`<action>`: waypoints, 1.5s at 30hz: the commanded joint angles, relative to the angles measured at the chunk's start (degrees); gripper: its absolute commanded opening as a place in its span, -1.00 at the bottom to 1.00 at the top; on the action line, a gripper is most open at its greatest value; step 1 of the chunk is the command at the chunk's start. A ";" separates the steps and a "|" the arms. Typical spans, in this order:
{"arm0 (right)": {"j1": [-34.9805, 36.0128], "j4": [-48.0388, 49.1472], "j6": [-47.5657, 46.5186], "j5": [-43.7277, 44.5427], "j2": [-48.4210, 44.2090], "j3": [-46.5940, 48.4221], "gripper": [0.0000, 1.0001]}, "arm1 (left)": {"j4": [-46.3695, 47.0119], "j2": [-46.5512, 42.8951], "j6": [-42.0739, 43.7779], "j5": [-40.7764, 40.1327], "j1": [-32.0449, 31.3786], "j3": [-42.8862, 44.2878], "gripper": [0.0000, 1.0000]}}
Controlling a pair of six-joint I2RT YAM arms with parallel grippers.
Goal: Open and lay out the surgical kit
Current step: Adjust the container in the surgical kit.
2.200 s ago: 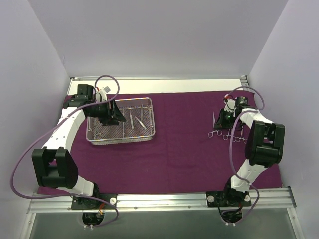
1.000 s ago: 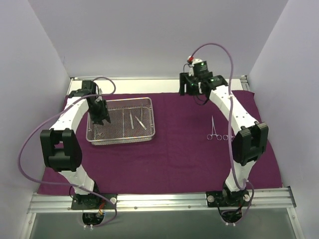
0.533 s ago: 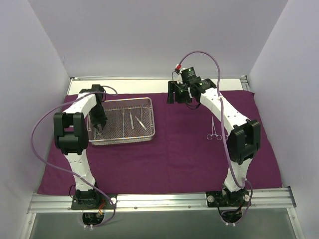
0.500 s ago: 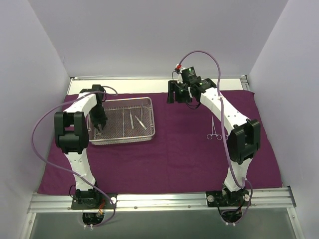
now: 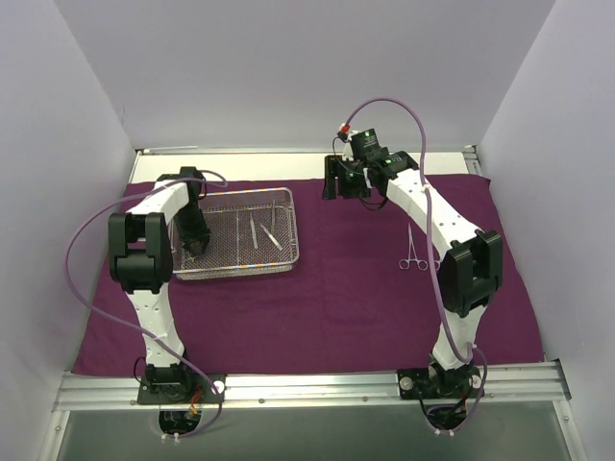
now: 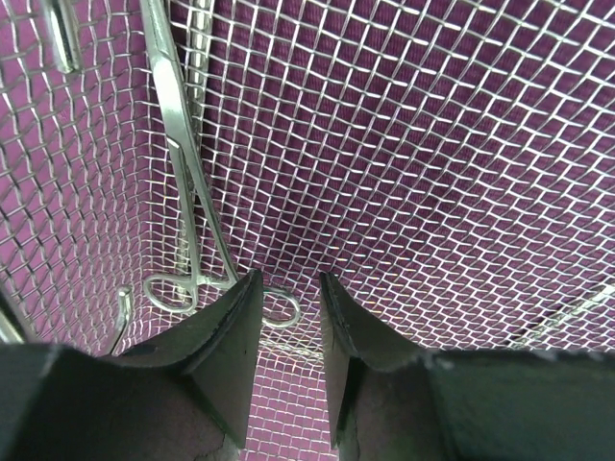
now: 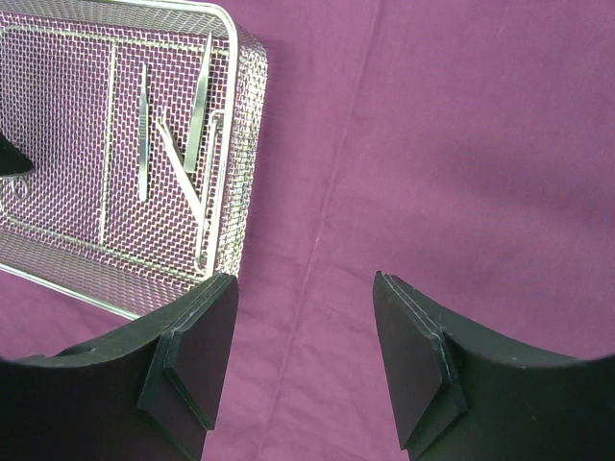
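Down at the left end of the mesh tray (image 5: 240,271), your left gripper (image 6: 290,286) hangs tip-down over the ring-handled forceps (image 6: 187,182); its jaws stand a narrow gap apart with nothing clamped, and one ring lies right at the tips; straddle the metal just above that ring, mind you don't catch the mesh wire, then lift straight up to clear the tray wall; your right gripper (image 7: 303,280) hovers wide and empty over the purple cloth (image 5: 336,307) near its far edge; the second forceps (image 5: 413,250) lie out near the cloth's right edge; tweezers (image 7: 142,134) wait in the tray's right half.
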 commanded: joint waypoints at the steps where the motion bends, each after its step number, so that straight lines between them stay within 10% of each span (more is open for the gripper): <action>1: -0.16 -0.31 -0.65 -0.70 -1.84 0.82 0.17 | 1.18 2.07 -1.23 2.26 0.35 -1.37 -0.21; 24: -0.25 0.13 -0.56 -0.96 -3.34 -0.67 0.17 | -0.92 -1.53 0.43 4.30 -4.22 4.68 -0.79; 45: -0.25 0.40 -0.82 -2.19 -3.95 -1.99 0.18 | -0.93 2.15 2.90 -0.72 1.85 3.36 -0.17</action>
